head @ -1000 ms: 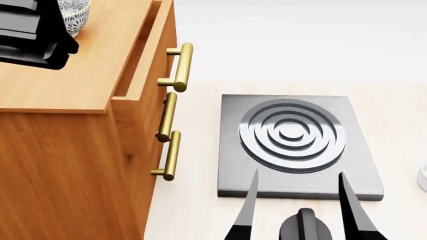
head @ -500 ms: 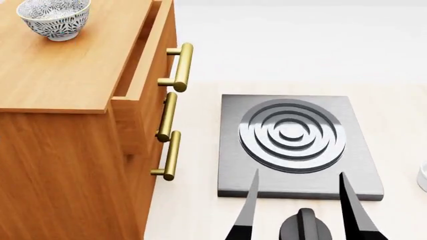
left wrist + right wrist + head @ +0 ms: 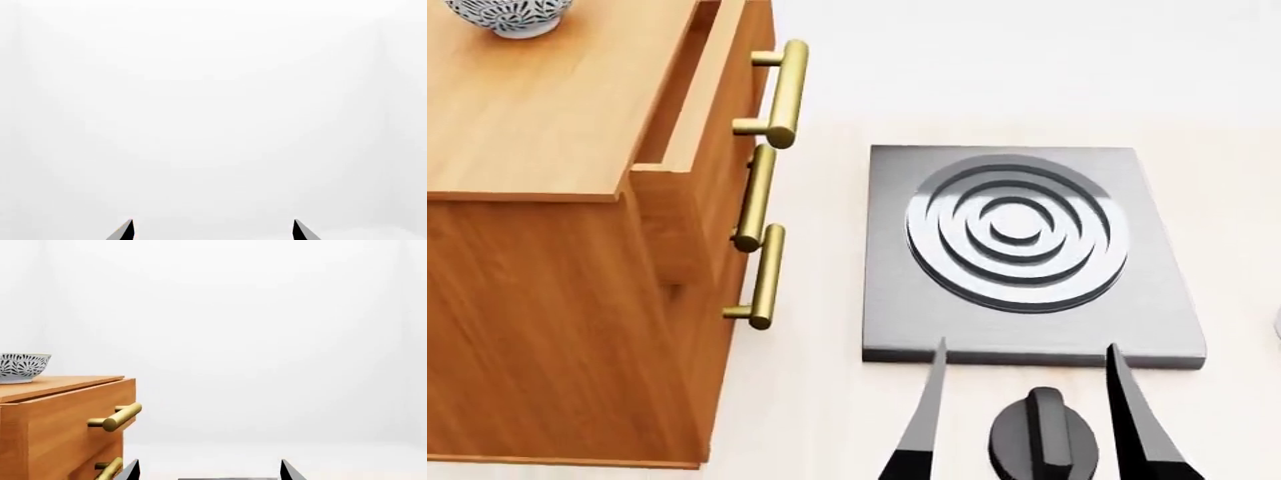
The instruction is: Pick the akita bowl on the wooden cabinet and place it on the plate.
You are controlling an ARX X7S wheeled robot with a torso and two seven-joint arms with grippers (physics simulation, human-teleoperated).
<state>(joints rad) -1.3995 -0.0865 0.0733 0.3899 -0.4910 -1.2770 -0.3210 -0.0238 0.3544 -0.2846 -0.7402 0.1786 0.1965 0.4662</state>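
We see the wooden cabinet (image 3: 547, 230) as the largest thing here, standing well off to the left of our right gripper (image 3: 1024, 395) and rising above it. Its top drawer is pulled slightly out, and three brass bar handles (image 3: 771, 95) run down its front, facing the stove side. The akita bowl (image 3: 510, 15) sits upright on the cabinet top, at the far left corner of the head view and partly cut off by the frame edge, far from the right gripper and higher than it; in the right wrist view the bowl (image 3: 21, 367) shows above the top drawer, mouth up. As a round bowl it has no long axis that we can point to.

Just ahead of the right gripper lies the grey square stove (image 3: 1028, 250) with its ringed burner, flat on the pale floor. A black knob (image 3: 1044, 435) sits between the two dark fingers (image 3: 928, 410), which stand spread wide with nothing gripped.

Our left gripper (image 3: 212, 230) shows only two fingertips against blank white, set wide apart and empty.

No writing or brand mark can be read anywhere.
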